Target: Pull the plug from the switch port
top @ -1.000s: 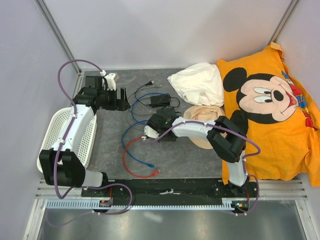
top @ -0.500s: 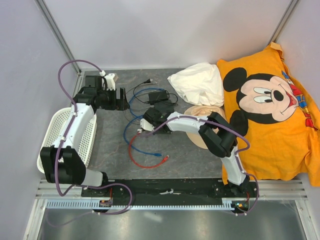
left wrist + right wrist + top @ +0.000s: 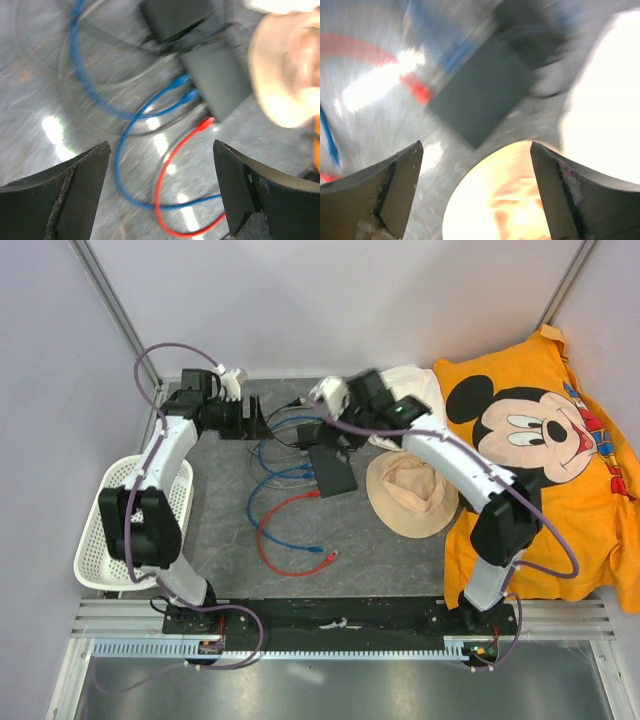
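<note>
The switch (image 3: 332,470) is a flat black box lying mid-table. On its left edge, where the switch port is, two blue plugs (image 3: 184,86) and a red plug (image 3: 207,122) sit. The red cable (image 3: 272,540) loops toward the near side. My left gripper (image 3: 256,421) hovers at the back left, open, with blurred cables below it (image 3: 160,192). My right gripper (image 3: 338,430) hangs open above the switch's far end and holds nothing (image 3: 477,192). In the right wrist view the switch (image 3: 482,92) and red plug (image 3: 418,88) are blurred.
A tan hat (image 3: 410,495) lies right of the switch. White cloth (image 3: 395,405) and an orange Mickey shirt (image 3: 540,460) fill the back right. A small black power brick (image 3: 308,433) sits behind the switch. A white basket (image 3: 110,525) stands at the left.
My right gripper has opened and swung from over the switch's near-left side toward the back, uncovering the switch and hat. The left arm reached farther back and right. The red loop shifted.
</note>
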Action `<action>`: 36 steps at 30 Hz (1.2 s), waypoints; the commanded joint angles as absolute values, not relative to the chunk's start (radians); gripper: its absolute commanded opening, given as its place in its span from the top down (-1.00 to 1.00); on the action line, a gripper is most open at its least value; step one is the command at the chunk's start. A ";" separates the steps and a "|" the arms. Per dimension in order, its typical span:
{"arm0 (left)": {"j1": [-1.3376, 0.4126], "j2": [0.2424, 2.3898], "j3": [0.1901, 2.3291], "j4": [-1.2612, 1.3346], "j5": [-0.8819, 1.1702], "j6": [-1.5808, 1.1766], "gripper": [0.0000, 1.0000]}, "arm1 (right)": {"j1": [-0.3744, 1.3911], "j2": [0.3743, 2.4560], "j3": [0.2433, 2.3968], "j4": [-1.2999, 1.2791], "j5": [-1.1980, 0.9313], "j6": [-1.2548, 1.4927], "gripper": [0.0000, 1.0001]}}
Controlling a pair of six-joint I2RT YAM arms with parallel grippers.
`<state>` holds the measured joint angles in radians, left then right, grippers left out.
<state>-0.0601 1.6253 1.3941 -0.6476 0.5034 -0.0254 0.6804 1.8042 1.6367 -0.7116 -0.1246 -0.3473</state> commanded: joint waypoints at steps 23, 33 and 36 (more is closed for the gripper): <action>-0.188 1.956 1.546 -0.601 0.936 -0.010 -0.70 | 0.463 2.166 2.020 -0.787 -0.149 -0.107 -0.55; -0.224 1.898 1.520 -0.591 0.841 0.014 -0.66 | 0.472 2.273 2.008 -0.926 -0.417 -0.175 -0.23; -0.183 1.882 1.546 -0.574 0.862 -0.119 -0.69 | 0.498 2.333 2.074 -0.962 -0.410 -0.189 -0.29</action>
